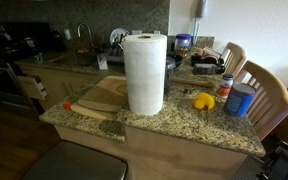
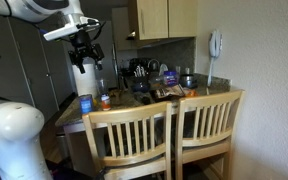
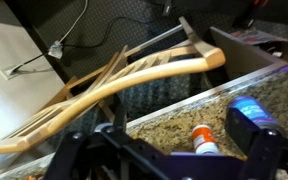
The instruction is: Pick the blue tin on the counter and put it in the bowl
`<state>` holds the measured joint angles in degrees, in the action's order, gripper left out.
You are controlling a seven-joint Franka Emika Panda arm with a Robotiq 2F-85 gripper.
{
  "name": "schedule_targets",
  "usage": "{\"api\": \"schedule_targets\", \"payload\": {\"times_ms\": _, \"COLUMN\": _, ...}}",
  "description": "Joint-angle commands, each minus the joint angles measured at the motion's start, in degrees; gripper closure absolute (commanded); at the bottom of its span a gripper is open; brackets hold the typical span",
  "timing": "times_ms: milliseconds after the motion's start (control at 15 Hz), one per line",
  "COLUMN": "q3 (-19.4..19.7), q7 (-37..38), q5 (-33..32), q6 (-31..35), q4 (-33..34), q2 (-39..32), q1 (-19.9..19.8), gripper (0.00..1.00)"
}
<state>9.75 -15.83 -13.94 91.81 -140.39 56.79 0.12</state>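
Observation:
The blue tin [image 1: 239, 100] stands near the counter's chair-side edge, next to a smaller red-labelled jar [image 1: 226, 88] with a white lid. Both also show in an exterior view, the tin [image 2: 85, 103] beside the jar [image 2: 105, 100]. My gripper [image 2: 87, 50] hangs high above them, open and empty. In the wrist view the tin [image 3: 252, 110] sits partly behind one finger, the jar [image 3: 202, 140] lies between the fingers far below, and the gripper [image 3: 169, 160] is wide open. I cannot pick out a bowl with certainty.
A tall paper-towel roll [image 1: 144, 72] stands mid-counter beside a wooden cutting board [image 1: 96, 100]. A yellow object [image 1: 202, 100] lies near the tin. Two wooden chairs [image 2: 164, 135] press against the counter edge. Appliances and clutter [image 2: 149, 75] fill the far end.

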Motion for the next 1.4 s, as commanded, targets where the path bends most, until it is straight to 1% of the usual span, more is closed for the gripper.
{"api": "schedule_targets", "payload": {"times_ms": 0, "q3": 0.7, "q7": -1.2, "q5": 0.6, "q6": -1.9, "q4": 0.7, "q2": 0.3, "q1": 0.6, "gripper": 0.00}}
{"api": "schedule_targets", "payload": {"times_ms": 267, "q3": 1.2, "q7": -2.2, "q5": 1.0, "q6": -3.0, "q4": 1.2, "q2": 0.5, "q1": 1.2, "gripper": 0.00}}
{"api": "schedule_targets", "payload": {"times_ms": 333, "q3": 1.8, "q7": -3.2, "q5": 1.9, "q6": -2.6, "q4": 0.7, "q2": -0.7, "q1": 2.4, "gripper": 0.00}}
{"api": "schedule_targets", "payload": {"times_ms": 400, "q3": 0.7, "q7": -4.1, "q5": 2.2, "q6": -2.9, "q4": -0.3, "q2": -3.1, "q1": 4.0, "gripper": 0.00}}
{"api": "schedule_targets", "payload": {"times_ms": 467, "q3": -1.4, "q7": -3.3, "q5": 2.7, "q6": -1.7, "q4": -2.4, "q2": -4.5, "q1": 5.2, "gripper": 0.00}}
{"api": "schedule_targets", "payload": {"times_ms": 600, "q3": -3.9, "q7": -3.0, "q5": 4.1, "q6": -0.1, "q4": -5.1, "q2": -7.3, "q1": 8.2, "gripper": 0.00}}
{"api": "schedule_targets", "payload": {"times_ms": 667, "q3": -5.9, "q7": -2.3, "q5": 4.1, "q6": 0.4, "q4": -5.9, "q2": -9.9, "q1": 9.2, "gripper": 0.00}}
{"api": "schedule_targets", "payload": {"times_ms": 733, "q3": -6.9, "q7": -2.9, "q5": 4.3, "q6": 0.6, "q4": -5.9, "q2": -12.6, "q1": 10.6, "gripper": 0.00}}
{"api": "schedule_targets", "payload": {"times_ms": 800, "q3": -8.0, "q7": -3.4, "q5": 3.4, "q6": -0.8, "q4": -4.9, "q2": -15.3, "q1": 11.0, "gripper": 0.00}}
{"api": "schedule_targets", "payload": {"times_ms": 867, "q3": -7.1, "q7": -2.8, "q5": 3.9, "q6": -0.9, "q4": -5.4, "q2": -10.6, "q1": 9.9, "gripper": 0.00}}
{"api": "schedule_targets", "payload": {"times_ms": 933, "q3": -8.1, "q7": -2.7, "q5": 3.9, "q6": -0.8, "q4": -5.4, "q2": -12.8, "q1": 10.5, "gripper": 0.00}}
{"api": "schedule_targets", "payload": {"times_ms": 1067, "q3": -8.7, "q7": -2.7, "q5": 3.8, "q6": -0.8, "q4": -5.3, "q2": -15.4, "q1": 10.7, "gripper": 0.00}}
{"api": "schedule_targets", "payload": {"times_ms": 1200, "q3": -8.2, "q7": -5.2, "q5": 4.4, "q6": -0.5, "q4": -5.5, "q2": -16.9, "q1": 11.7, "gripper": 0.00}}
{"api": "schedule_targets", "payload": {"times_ms": 1333, "q3": -7.5, "q7": -8.7, "q5": 6.2, "q6": 3.1, "q4": -7.4, "q2": -18.2, "q1": 13.6, "gripper": 0.00}}
